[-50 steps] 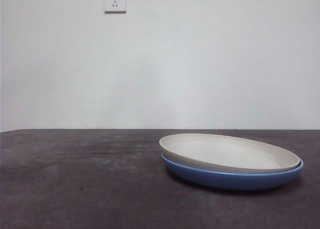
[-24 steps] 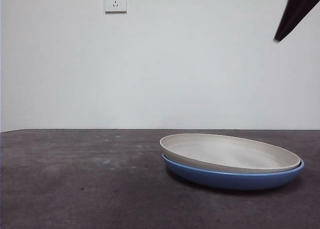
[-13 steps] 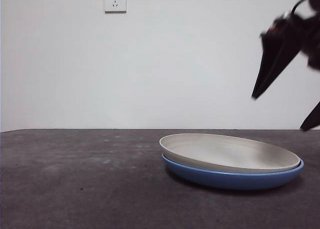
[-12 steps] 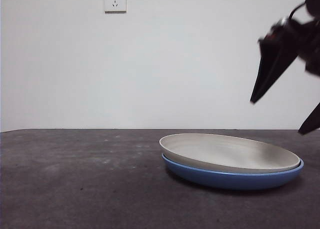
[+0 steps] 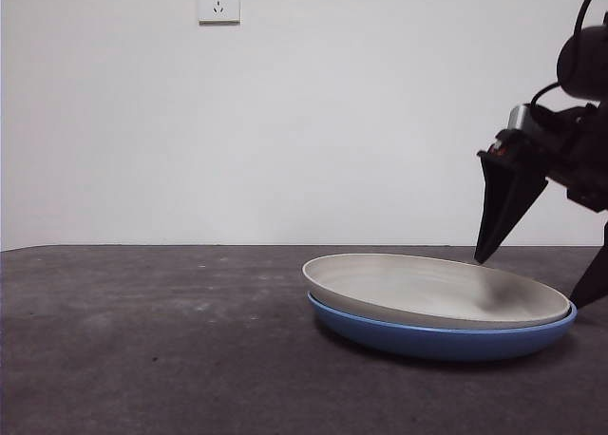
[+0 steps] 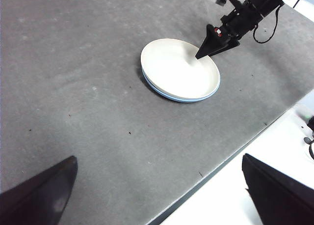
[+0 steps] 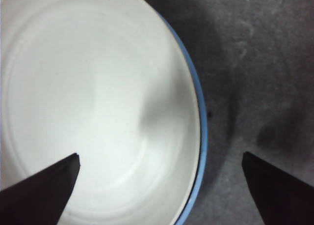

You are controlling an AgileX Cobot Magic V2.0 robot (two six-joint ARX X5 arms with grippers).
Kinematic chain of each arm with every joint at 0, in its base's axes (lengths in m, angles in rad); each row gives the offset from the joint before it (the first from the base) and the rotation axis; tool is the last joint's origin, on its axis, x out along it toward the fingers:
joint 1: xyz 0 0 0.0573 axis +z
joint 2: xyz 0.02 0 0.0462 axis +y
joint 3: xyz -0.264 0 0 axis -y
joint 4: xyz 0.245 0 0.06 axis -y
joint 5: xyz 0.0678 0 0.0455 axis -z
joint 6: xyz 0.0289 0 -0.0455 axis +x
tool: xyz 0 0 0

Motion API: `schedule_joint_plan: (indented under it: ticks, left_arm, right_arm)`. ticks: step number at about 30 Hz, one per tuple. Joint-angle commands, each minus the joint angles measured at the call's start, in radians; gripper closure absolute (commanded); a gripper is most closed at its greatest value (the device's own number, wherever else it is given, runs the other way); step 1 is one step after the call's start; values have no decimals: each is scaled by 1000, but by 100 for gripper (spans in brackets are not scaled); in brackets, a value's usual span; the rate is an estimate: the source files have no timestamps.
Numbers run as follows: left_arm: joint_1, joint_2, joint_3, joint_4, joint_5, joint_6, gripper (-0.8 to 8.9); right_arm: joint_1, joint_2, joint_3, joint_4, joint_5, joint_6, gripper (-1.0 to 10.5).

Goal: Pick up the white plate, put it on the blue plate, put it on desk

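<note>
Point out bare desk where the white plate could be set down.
Bare desk lies all around the stack; the widest patch runs from it toward the waiting left gripper. Crowded: the right gripper, open, straddles the rim of the white plate, nested in the blue plate.

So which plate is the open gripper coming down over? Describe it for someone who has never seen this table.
On the dark desk sits one stack of two plates. The right gripper, jaws open, straddles the rim of the top one: the white plate, matte cream with faint rings. The blue plate under it is glossy and slightly wider.
</note>
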Motion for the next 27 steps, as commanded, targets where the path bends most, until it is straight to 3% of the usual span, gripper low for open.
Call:
schedule_joint_plan:
  ticks: [1,6,13,18,22,27]
  left_arm:
    - [-4,2,10,18,-2,0,62]
    - [-4,2,10,58,-2,1,62]
    - [-4,2,10,61,-2,5,62]
    - [-4,2,10,60,-2,5,62]
    - [-4,2,10,60,-2,5,62]
    - [-4,2,10,60,-2,8,62]
  right_arm:
    - [2,39,8,14,-12,-5,320]
    - [0,66,8,15,-32,-8,466]
    - [-2,86,8,2,-30,-3,759]
    - [-3,98,8,-20,29,-1,931]
    - [-11,98,10,-19,47,1,941]
    - [-19,88,32,-41,4,12,941]
